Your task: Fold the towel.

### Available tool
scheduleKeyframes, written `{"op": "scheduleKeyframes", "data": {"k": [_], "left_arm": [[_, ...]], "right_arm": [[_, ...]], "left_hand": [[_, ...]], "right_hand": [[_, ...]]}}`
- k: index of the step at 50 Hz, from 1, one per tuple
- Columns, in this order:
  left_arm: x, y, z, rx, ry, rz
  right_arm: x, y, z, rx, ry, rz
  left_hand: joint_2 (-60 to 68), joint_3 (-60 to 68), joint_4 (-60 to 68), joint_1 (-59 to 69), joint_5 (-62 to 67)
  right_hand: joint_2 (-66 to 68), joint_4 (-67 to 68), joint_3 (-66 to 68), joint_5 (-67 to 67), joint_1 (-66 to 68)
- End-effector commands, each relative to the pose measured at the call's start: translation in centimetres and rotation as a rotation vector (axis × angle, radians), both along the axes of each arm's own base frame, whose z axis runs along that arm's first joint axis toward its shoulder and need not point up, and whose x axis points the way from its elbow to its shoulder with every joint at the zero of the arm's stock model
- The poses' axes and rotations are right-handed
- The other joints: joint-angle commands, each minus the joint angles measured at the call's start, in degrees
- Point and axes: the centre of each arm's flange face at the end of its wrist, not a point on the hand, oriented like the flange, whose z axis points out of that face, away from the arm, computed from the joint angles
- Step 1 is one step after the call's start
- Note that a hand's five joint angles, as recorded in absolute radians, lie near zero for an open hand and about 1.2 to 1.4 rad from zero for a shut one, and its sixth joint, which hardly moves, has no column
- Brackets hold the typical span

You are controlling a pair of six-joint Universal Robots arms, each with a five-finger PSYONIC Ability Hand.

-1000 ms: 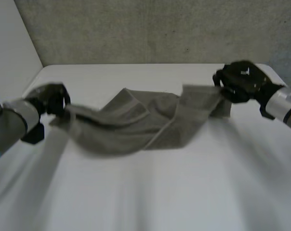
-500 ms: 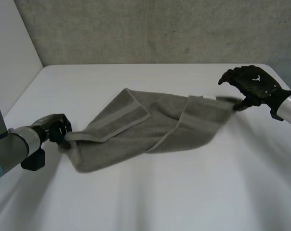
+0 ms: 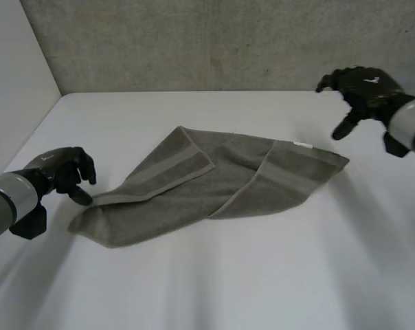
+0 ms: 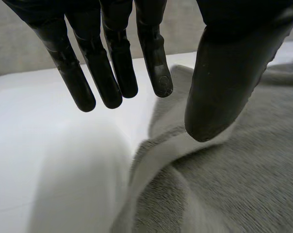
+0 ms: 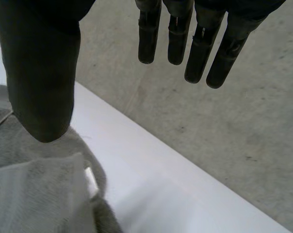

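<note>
Grey-green terry, soft and limp: the towel (image 3: 214, 182) lies slantwise across the middle of the white bench (image 3: 262, 289), not flat but partly doubled over itself, with a banded hem running along the upper flap and a small white label (image 3: 302, 144) at its right end.

My left hand (image 3: 63, 172) sits low beside the towel's left corner. Its fingers (image 4: 112, 63) are half curled and loose, grasping nothing, and the thumb tip hangs just over the cloth's rolled edge. My right hand (image 3: 362, 86) is raised beyond the towel's right end, well clear of it, fingers spread and likewise empty.

I judge this cloth to be light and without any stiffness of its own. Lifted by one point it will sag and bunch, so it wants two holds set far apart. The pile should give good friction, so a pinch of thumb against fingers ought to keep it. The best places look to be the corners along the hem, where the band is firmer and easier to find: the left corner under my left thumb, and the label corner for my right. The overlapping flap probably needs spreading before any clean fold.
</note>
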Motion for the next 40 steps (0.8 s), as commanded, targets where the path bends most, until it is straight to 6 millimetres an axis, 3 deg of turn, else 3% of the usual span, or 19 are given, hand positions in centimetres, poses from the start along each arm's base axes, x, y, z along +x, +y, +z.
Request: {"op": "scheduleKeyframes", "data": {"k": [1,2,4,7,9,15,25,29,31,32,34,40], "left_arm": [[0.1,2.8,-1.1,-0.039,-0.200,-0.152],[0.1,2.8,-1.1,-0.039,-0.200,-0.152],[0.9,3.5,-1.8,-0.039,-0.279,-0.173],[1.3,3.6,-2.1,-0.045,-0.306,-0.174],[1.9,3.6,-2.5,-0.055,-0.332,-0.163],[2.1,3.5,-3.1,-0.089,-0.332,-0.162],[2.1,3.5,-3.9,-0.140,-0.341,-0.164],[2.2,3.5,-4.1,-0.145,-0.348,-0.167],[2.1,3.3,-4.1,-0.150,-0.353,-0.169],[2.1,3.3,-4.1,-0.150,-0.353,-0.169],[2.2,3.1,-4.1,-0.154,-0.354,-0.167],[2.3,2.6,-3.8,-0.170,-0.355,-0.163]], "right_arm": [[5.2,-0.1,-2.9,0.021,0.144,0.043],[5.2,-0.1,-2.9,0.021,0.144,0.043],[7.2,-0.6,-4.3,0.014,0.212,0.061],[7.8,-1.0,-5.1,0.021,0.237,0.061],[8.7,-1.8,-6.8,0.044,0.270,0.059],[9.3,-3.5,-9.5,0.078,0.289,0.059],[9.3,-4.6,-11.7,0.066,0.334,0.038],[9.3,-4.6,-11.9,0.066,0.338,0.040],[9.4,-4.6,-11.5,0.060,0.332,0.044],[9.4,-4.6,-11.5,0.060,0.332,0.044],[9.6,-4.4,-10.5,0.051,0.317,0.047],[9.0,-4.1,-7.8,0.072,0.249,0.025]], "left_hand": [[-0.3,-0.8,-0.7,0.2,0.2],[-0.3,-0.8,-0.7,0.2,0.2],[-0.8,-1.3,-1.2,-0.3,-0.3],[-1.3,-1.8,-1.7,-0.8,-0.8],[-3.3,-3.8,-3.7,-2.8,-2.8],[-7.9,-8.4,-8.2,-7.3,-7.3],[-10.7,-11.2,-11.1,-10.2,-10.2],[-10.7,-11.2,-11.1,-10.2,-10.2],[-10.9,-11.4,-11.3,-10.4,-10.4],[-10.9,-11.4,-11.3,-10.4,-10.4],[-10.9,-11.4,-11.3,-10.4,-10.4],[-10.9,-11.4,-11.3,-10.4,-10.4]], "right_hand": [[-1.9,-0.8,-1.0,1.1,-1.6],[-1.9,-0.8,-1.0,1.1,-1.6],[-1.4,-0.3,-0.5,1.6,-1.1],[-1.2,-0.1,-0.3,1.8,-0.9],[-0.7,0.4,0.2,2.3,-0.4],[2.3,3.4,3.2,5.3,2.6],[5.1,6.3,6.1,8.2,5.4],[14.2,15.4,15.1,17.3,14.5],[31.3,32.4,32.2,34.3,31.6],[31.4,32.5,32.3,34.4,31.7],[55.9,57.1,56.8,59.0,56.2],[56.1,57.2,57.0,59.1,56.4]]}}
